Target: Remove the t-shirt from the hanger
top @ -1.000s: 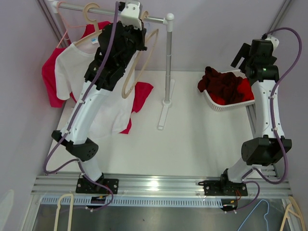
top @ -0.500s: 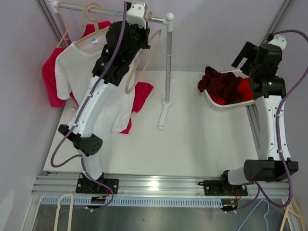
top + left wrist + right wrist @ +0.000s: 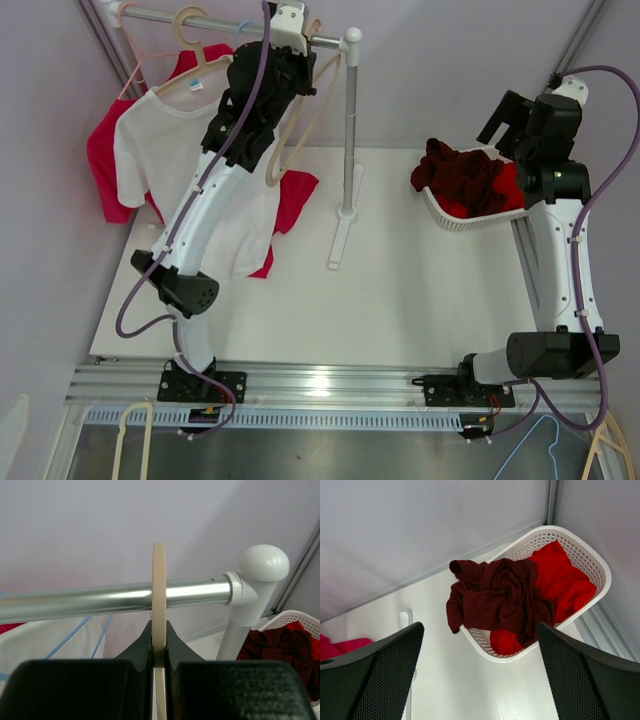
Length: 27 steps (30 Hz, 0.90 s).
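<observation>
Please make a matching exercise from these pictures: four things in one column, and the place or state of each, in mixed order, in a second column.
1 empty beige hanger
2 white t-shirt
3 dark red garment
4 right gripper

A open, above the basket
B clamped in the left gripper, hooked over the rail
C in the basket, partly over its rim
D hanging near the rail's left end

Pairs: 1-B, 2-D, 3-C, 4-A

White t-shirt [image 3: 150, 150] was partly covered by the left arm [image 3: 215, 195], red shirt [image 3: 100, 175] lay mostly behind it, beige hanger [image 3: 159, 590] was hidden lower down inside the clamped left gripper [image 3: 159, 632], basket [image 3: 295, 616] was cut by the right edge, rail [image 3: 75, 602] by the left.
</observation>
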Tool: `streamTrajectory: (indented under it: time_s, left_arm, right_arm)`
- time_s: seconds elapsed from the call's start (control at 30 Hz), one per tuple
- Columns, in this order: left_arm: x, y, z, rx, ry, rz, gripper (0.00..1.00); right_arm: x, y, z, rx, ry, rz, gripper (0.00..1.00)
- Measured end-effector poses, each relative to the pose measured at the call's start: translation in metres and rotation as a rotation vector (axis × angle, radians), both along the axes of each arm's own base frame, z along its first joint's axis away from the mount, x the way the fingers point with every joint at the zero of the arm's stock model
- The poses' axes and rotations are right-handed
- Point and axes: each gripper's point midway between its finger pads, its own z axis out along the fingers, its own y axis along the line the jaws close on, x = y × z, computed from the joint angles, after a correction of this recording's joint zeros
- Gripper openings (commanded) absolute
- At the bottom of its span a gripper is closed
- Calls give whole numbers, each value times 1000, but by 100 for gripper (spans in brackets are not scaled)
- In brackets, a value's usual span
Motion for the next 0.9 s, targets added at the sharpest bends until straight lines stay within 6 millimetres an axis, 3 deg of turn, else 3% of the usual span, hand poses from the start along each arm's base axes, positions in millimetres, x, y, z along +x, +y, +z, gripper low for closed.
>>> streamTrajectory:
  time_s: [0.23,0.37,0.57,0.73,0.9]
  left_arm:
    - [15,-9,-17,14,19,-20,3]
    - [15,-11,-17,8,16,-28,38]
    - [8,-8,-8,-13,11,-29,47]
    - [-24,13,22,-18,-25,-27,57]
    - [-92,58,71,-37,-120,-10,74]
  right_arm:
    - [0,2,1,3,-3,11,100]
    - [-1,4,-1,6,0,19,100]
    - [0,9,-2,9,1,35,100]
    - [1,13,-2,12,-3,50,99]
    - [3,27,-1,25,-10,88,99]
